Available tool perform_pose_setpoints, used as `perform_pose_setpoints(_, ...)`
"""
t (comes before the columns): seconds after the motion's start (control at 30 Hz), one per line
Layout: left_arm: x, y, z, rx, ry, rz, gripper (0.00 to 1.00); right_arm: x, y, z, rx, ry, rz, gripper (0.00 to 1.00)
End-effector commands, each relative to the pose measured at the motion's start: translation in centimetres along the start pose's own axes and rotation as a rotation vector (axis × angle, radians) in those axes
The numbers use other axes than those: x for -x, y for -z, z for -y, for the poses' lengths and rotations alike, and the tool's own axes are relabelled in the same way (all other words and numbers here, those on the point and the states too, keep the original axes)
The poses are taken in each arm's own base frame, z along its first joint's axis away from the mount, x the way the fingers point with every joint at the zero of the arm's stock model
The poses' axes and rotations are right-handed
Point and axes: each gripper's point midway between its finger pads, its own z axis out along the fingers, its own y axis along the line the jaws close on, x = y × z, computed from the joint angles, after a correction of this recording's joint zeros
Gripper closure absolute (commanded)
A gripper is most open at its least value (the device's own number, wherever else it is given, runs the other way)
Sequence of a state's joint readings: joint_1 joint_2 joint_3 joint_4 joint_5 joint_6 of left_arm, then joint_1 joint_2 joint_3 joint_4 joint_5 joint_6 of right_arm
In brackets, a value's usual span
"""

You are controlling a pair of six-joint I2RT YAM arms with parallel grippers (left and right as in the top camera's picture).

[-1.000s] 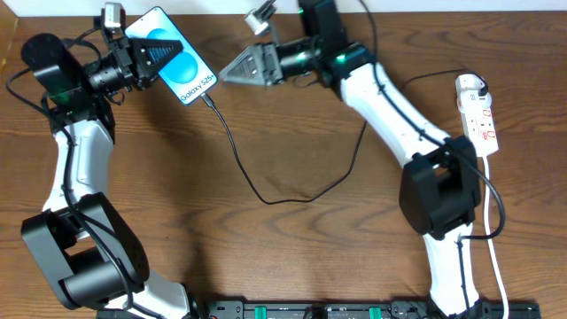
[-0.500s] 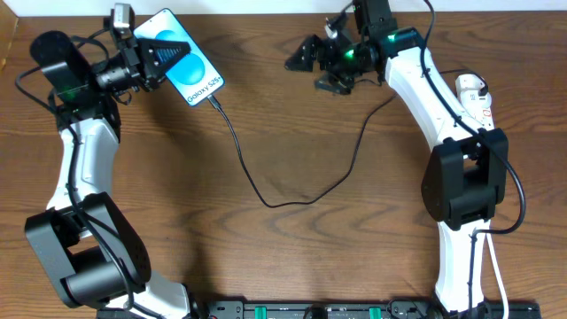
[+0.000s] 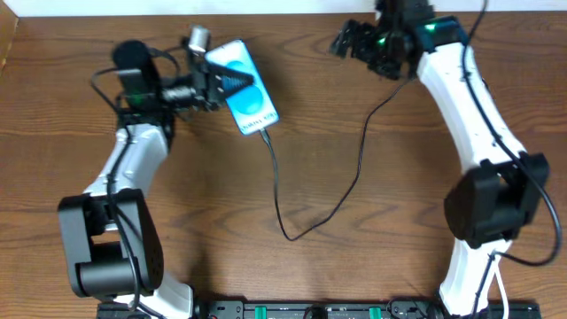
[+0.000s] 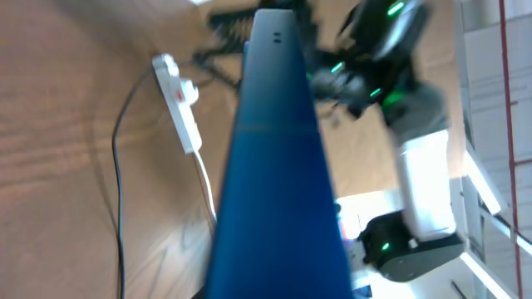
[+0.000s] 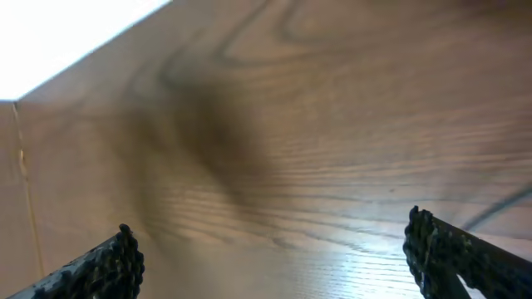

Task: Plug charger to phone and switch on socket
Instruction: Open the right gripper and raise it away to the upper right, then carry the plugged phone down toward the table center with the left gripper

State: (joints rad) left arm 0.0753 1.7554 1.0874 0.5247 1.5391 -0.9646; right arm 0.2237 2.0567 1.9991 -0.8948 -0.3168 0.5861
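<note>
Robotics lab workbench. Wood-grain table [image 3: 372, 257] carrying a left arm [image 3: 128, 168] and right arm [image 3: 469, 102] at its near edge, beside a black rail [image 3: 310, 311] with green clips; plain white surface [image 3: 266, 7] beyond its far edge.

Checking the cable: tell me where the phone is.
Overhead, upper left of centre: the phone, gripped by the left gripper, charger leading from its lower end.

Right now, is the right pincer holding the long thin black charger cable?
No, the right pincer stands wide open above the brown wooden table, with nothing in it.
</note>
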Motion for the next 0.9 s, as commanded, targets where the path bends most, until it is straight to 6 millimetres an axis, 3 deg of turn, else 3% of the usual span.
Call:
perform_pose_setpoints(0.0, -2.1, -1.5, -1.0, -0.005, -0.039, -0.036, 0.93, 1.6, 2.3, 0.8, -0.029, 0.007, 0.064, 0.01)
perform_pose_setpoints(0.27, -6.3, -3.9, -4.9, -0.008, 0.038, -0.109, 0.93, 1.6, 3.1, 1.9, -0.049, -0.017, 0.055, 0.01)
perform_pose_setpoints(0.4, -7.4, -4.7, -7.5, 0.024, 0.101, -0.108, 0.93, 1.4, 3.1, 1.9, -0.053, -0.012, 0.048, 0.01)
perform_pose_setpoints(0.6, -6.8, -5.0, -10.3, 0.105, 0.154, -0.046, 0.92, 1.4, 3.1, 1.9, -0.053, -0.012, 0.048, 0.01)
perform_pose_setpoints(0.87, -4.8, -4.9, -11.0, 0.168, 0.226, 0.038, 0.93, 1.6, 3.1, 1.9, -0.050, -0.011, 0.053, 0.01)
